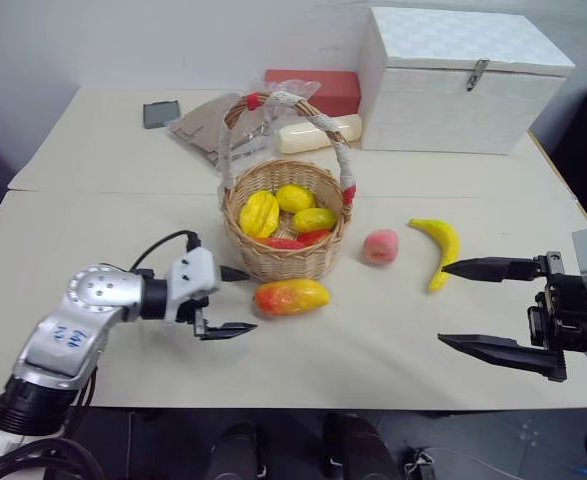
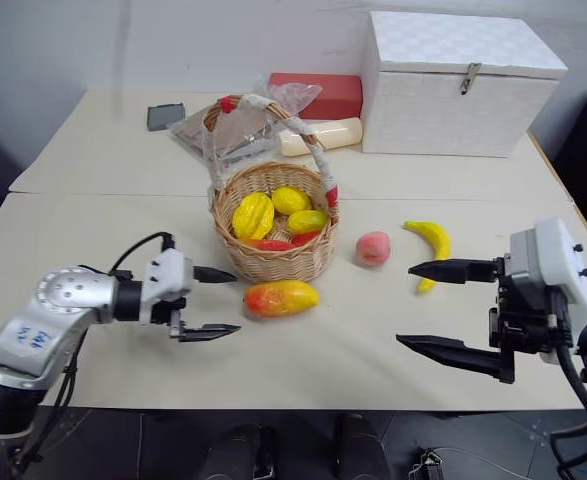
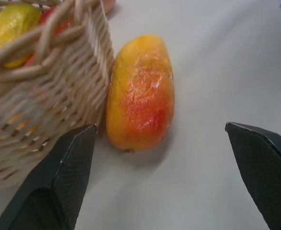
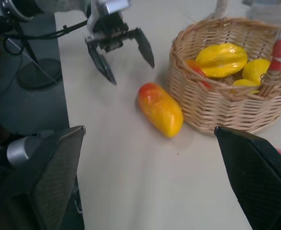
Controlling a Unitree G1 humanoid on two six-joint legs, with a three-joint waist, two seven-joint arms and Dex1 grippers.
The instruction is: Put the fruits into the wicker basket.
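**Mango Lined Up Between Spread Fingers Beside the Basket**

Here, in the left eye view, the wicker basket [image 1: 285,222] is seen at the centre of the frame, already holding several yellow fruits. The mango [image 1: 291,296] lies on the table [image 1: 103,230] just below the basket, close against its wall. The peach [image 1: 380,246] is found right of the basket, and the banana [image 1: 437,246] further right. The left gripper [image 1: 235,300] is held spread at lower left, just beside the mango's end; the right gripper [image 1: 478,305] is spread wide at the right edge, empty, near the banana's lower tip.

In the right eye view the same layout is repeated.

In the left wrist view the mango fills the middle, set between the two open fingers [image 3: 66,167], with the basket weave in the upper left.

In the right wrist view the mango is seen at centre and the left gripper at upper left.

The mango is judged smooth, glossy and rounded, so likely slippery; it would best be gripped across its narrow middle, clear of the basket wall.
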